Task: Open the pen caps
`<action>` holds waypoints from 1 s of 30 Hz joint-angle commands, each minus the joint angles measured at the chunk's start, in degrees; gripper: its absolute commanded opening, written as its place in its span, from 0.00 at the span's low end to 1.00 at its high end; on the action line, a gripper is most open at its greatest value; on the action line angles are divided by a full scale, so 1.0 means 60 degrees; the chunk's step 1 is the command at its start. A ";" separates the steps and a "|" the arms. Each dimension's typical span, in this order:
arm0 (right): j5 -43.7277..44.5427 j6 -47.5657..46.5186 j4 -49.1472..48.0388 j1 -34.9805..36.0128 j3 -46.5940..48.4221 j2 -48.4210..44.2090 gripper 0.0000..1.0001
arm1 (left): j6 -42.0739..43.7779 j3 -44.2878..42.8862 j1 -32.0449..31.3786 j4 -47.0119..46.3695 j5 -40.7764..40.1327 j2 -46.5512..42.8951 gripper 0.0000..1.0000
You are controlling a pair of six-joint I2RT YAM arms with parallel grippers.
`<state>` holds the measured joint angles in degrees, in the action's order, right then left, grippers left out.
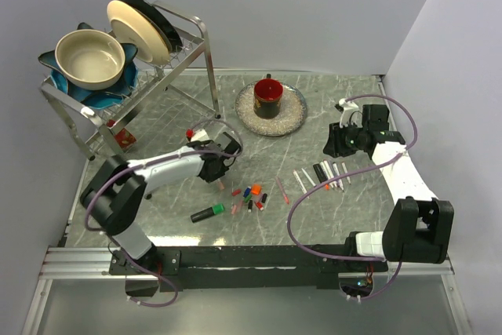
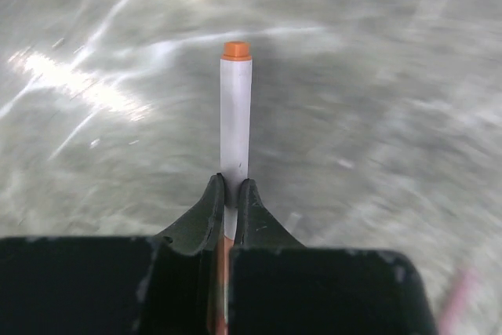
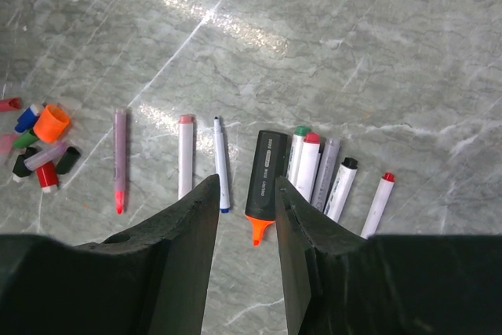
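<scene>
I saw grey marbled surface [image 1: 353,92], pale walls [image 1: 314,5] around it. Dish rack [image 1: 210,68] far left; red mug [image 1: 268,96] on plate [image 1: 296,115]. Left end effector [image 2: 231,187] clamped white pen [image 2: 235,107], orange-tipped. Right end effector [image 3: 245,190] parted, empty, above row of pens [image 3: 308,164]. Pen caps [image 1: 249,194] clustered loose mid-surface, between arms.

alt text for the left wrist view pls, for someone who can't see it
The left claw is shut on a slim white pen that points straight away from the camera, with an orange end farthest out. Beneath it lies a blurred grey marbled table.
</scene>
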<state>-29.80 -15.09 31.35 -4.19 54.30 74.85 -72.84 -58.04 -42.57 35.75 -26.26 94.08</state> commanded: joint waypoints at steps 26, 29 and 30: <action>-0.6648 0.5743 -0.7052 -0.0079 -0.3219 -0.2236 0.72 | 0.5709 0.1896 -0.1782 -1.1159 0.6400 -0.1577 0.01; -0.6519 0.7094 -0.8315 -0.0035 -0.3630 -0.2308 0.78 | 0.5593 0.1544 -0.1885 -1.1275 0.6180 -0.1209 0.01; -0.5865 0.7390 -0.8316 -0.0020 -0.3718 -0.2410 0.81 | 0.5577 0.1486 -0.1900 -1.1319 0.6164 -0.1135 0.01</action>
<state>-66.28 14.28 -4.45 -4.38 33.32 62.70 -39.99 -45.60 -53.25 -27.88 12.23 85.43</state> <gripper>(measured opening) 0.763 0.046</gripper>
